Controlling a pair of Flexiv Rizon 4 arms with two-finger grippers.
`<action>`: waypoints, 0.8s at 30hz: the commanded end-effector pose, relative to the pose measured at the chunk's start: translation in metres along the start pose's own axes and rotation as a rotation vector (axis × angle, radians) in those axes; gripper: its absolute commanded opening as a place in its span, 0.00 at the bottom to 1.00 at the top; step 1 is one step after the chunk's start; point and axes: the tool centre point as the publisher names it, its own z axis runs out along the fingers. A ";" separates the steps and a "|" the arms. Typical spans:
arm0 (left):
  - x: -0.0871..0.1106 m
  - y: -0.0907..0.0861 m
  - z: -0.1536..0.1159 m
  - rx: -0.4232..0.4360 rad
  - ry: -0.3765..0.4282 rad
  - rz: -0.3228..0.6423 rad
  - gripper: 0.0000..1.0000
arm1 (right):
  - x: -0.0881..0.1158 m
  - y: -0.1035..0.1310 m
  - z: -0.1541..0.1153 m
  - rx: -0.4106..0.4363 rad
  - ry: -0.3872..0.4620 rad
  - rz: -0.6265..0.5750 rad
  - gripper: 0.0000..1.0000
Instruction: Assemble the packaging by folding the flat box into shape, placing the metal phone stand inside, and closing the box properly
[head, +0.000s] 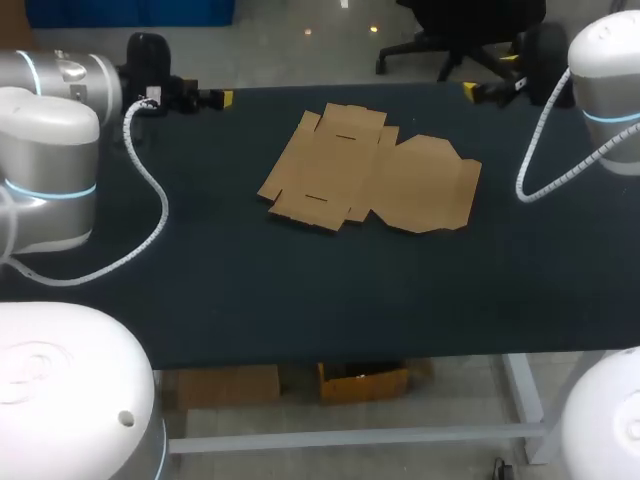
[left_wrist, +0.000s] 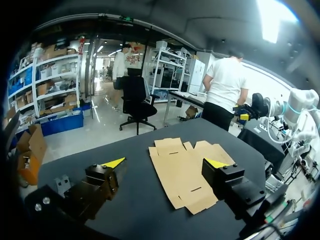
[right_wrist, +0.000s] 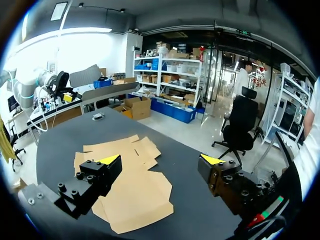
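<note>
A flat, unfolded brown cardboard box (head: 370, 170) lies on the black table (head: 300, 290), a little behind its middle. My left gripper (head: 215, 98) hovers open at the table's back left edge, well apart from the box. My right gripper (head: 493, 88) is open at the back right edge, also clear of the box. From the left wrist, the box (left_wrist: 175, 155) lies ahead of the open left gripper (left_wrist: 165, 163), with nothing between the fingers. From the right wrist, the box (right_wrist: 130, 190) lies ahead of and below the open right gripper (right_wrist: 161, 159). The metal phone stand shows on the table's left side in both wrist views.
A white cable (head: 150, 210) from my left arm loops over the table's left part. Another white cable (head: 545, 150) hangs beside my right arm at the table's right. Bare black tabletop surrounds the box on all sides.
</note>
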 end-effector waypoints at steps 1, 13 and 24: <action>0.007 -0.005 -0.005 -0.132 -0.011 -0.017 1.00 | 0.002 0.001 -0.009 0.151 0.000 0.032 1.00; 0.029 0.004 -0.022 -0.333 -0.054 -0.095 1.00 | 0.005 -0.012 -0.039 0.255 -0.007 0.203 1.00; 0.044 0.015 -0.050 -0.450 -0.112 -0.200 1.00 | 0.022 -0.017 -0.063 0.298 -0.015 0.310 1.00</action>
